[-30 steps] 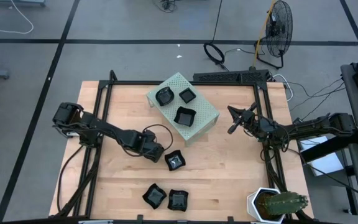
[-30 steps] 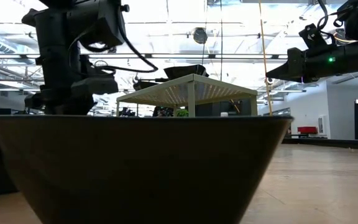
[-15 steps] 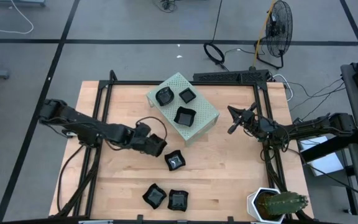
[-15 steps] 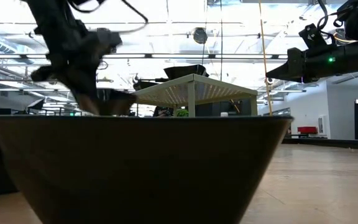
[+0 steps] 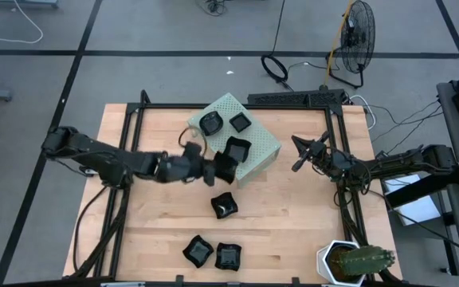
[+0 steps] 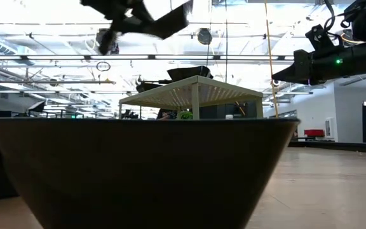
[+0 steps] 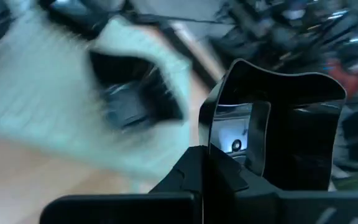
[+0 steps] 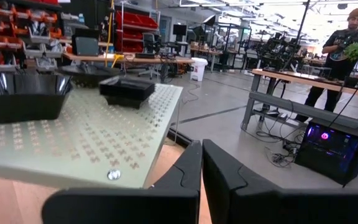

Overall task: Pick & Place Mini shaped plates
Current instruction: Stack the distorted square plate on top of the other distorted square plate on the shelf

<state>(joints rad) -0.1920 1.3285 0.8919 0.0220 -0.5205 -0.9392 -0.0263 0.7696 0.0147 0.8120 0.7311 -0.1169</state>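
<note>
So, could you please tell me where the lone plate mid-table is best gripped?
Probably on one raised wavy rim of the lone plate, coming straight down from above: it lies flat, open side up, clear of other dishes, so one claw finger can go inside the wall and one outside.

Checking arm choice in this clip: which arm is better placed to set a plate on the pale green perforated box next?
Left. The left gripper already holds a glossy black wavy-edged plate raised beside the pale green perforated box. The right gripper hangs empty, fingers shut, at the table's right.

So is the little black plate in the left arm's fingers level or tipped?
Tipped: the plate slants in the low view, pinched on edge in the left gripper.
</note>
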